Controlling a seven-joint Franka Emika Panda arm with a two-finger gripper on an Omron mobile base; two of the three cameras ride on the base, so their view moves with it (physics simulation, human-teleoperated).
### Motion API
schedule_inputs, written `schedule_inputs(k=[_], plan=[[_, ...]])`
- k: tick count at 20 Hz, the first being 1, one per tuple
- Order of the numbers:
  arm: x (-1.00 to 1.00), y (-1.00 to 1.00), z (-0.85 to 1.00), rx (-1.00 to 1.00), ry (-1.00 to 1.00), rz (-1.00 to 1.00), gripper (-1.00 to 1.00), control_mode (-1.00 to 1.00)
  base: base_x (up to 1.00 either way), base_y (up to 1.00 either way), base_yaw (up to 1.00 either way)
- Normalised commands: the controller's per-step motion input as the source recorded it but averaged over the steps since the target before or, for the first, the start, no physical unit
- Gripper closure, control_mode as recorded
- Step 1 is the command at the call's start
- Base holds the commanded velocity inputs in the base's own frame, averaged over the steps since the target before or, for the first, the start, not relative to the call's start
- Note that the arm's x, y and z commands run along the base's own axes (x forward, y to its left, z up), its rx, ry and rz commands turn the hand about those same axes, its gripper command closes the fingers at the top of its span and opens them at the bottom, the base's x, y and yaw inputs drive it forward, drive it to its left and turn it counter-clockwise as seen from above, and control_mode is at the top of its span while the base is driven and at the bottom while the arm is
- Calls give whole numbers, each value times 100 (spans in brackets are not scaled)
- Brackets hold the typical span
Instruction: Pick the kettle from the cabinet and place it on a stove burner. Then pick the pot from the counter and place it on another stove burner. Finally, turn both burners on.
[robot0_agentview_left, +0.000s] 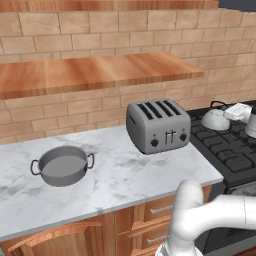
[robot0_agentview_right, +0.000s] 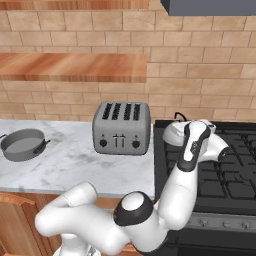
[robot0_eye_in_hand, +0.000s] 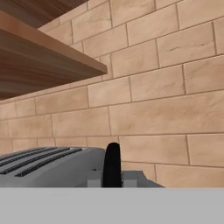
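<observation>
Small squat silver-grey dome kettle (robot0_agentview_left: 215, 119) with thin black arched handle sits on the rear-left black cast-iron stove burner grate (robot0_agentview_left: 226, 150), just right of the boxy grey four-slot toaster (robot0_agentview_left: 158, 125). The two-finger gripper (robot0_agentview_left: 239, 112) is at the kettle's right side, at handle height; in the hand view the black handle arc (robot0_eye_in_hand: 112, 165) stands upright dead centre between the tips, so the claw reads as pinched narrow on the handle. Handle plane runs along the gripper's line of sight, toward the toaster and brick wall. Judgement: kettle looks placed; release and lift-off are due. The shallow round dull-grey metal pot (robot0_agentview_left: 63, 165) lies far left on the white marble counter (robot0_agentview_left: 130, 175), beyond the toaster, well apart from the gripper.
</observation>
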Motion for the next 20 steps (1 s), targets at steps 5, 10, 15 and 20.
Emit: schedule_inputs(k=[5,10,15,20], plan=[[22,-11,-12,0,0,0,100,-100,0,0,0],[12,-14,-19,0,0,0,100,-100,0,0,0],[14,-12,-20,0,-1,0,100,-100,0,0,0],[20,-8,-18,0,-3,0,100,-100,0,0,0]])
